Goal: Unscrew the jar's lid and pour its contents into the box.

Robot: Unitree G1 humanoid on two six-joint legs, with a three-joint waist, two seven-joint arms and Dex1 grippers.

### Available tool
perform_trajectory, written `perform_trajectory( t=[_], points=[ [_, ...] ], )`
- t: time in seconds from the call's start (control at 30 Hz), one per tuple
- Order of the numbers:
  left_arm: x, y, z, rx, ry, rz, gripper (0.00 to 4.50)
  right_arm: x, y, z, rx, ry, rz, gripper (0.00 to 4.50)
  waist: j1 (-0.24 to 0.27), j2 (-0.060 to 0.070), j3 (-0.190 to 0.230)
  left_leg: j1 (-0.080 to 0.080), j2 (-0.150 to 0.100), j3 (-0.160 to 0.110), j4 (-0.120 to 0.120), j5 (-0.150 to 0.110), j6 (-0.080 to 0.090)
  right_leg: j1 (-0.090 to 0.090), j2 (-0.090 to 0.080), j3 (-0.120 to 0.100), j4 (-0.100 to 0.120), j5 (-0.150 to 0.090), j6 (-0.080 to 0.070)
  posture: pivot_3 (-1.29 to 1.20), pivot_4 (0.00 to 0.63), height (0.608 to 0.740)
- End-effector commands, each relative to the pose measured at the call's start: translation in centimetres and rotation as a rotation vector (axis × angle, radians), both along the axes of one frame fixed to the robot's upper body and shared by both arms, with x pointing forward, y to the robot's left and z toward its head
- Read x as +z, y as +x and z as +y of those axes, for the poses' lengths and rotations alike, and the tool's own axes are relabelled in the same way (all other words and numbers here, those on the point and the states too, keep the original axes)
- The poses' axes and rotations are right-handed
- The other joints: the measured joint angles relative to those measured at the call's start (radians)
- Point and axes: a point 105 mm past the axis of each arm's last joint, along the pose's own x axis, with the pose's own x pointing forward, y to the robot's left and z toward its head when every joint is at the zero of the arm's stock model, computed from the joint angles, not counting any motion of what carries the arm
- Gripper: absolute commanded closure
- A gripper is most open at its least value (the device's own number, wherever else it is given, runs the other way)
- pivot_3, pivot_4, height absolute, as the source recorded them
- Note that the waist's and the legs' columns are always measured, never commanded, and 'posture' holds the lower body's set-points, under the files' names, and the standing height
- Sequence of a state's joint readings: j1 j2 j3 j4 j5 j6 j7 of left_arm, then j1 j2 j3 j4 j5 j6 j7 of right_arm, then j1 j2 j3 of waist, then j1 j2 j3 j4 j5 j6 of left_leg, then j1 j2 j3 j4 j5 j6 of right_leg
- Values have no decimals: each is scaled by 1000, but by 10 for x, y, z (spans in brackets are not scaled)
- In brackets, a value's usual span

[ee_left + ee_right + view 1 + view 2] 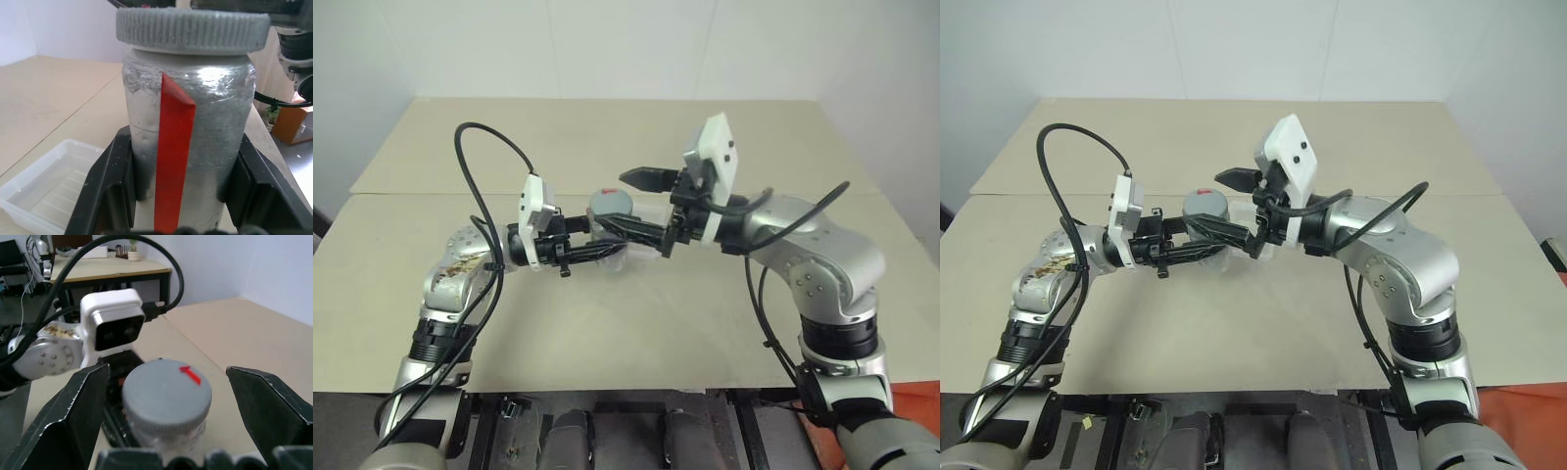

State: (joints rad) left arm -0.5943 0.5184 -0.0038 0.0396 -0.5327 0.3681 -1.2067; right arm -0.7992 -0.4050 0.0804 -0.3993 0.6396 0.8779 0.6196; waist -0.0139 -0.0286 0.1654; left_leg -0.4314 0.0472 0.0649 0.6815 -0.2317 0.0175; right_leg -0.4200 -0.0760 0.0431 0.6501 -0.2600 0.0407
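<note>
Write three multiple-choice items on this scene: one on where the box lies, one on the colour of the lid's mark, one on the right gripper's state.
1. Where is the box?
A. on the table
B. held up by a gripper
C. on top of the jar

2. The mark on the lid is
A. blue
B. red
C. green

3. The right gripper is
A. shut on the lid
B. open around the lid
C. holding the box

Key: 1 A, it rests flat on the table beside the jar, which the left gripper clamps; 2 B, a red mark shows on top; 3 B, gaps show between both fingers and the lid.

Silver-grey arms [822, 259], black cables [475, 176], white wrist cameras [715, 152], black-fingered tools [646, 206].
</note>
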Motion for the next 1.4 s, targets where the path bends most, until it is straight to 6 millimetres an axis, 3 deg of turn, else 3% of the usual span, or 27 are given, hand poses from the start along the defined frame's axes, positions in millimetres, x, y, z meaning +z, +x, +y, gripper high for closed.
perform_trajectory(
  t=[0.03, 0.47, 1.4],
  points=[
    [11, -2, -2, -13, -9, -53, 2557, 13, -3, 4, -4, 17, -61, 55, 2, 0, 0, 0, 0, 0, 0, 0, 0, 0, 0, 0, 0, 0, 0, 0, 150, 740],
    [10, -3, -2, -12, -12, -53, 2557, 9, 4, 12, -32, -5, -44, 55, 1, 0, 0, 0, 0, 0, 0, 0, 0, 0, 0, 0, 0, 0, 0, 0, 150, 740],
    [16, -8, 12, 7, 8, -74, 2557, 0, 13, -20, -96, -50, -36, 55, 1, 0, 0, 0, 0, 0, 0, 0, 0, 0, 0, 0, 0, 0, 0, 0, 150, 740]
  ],
)
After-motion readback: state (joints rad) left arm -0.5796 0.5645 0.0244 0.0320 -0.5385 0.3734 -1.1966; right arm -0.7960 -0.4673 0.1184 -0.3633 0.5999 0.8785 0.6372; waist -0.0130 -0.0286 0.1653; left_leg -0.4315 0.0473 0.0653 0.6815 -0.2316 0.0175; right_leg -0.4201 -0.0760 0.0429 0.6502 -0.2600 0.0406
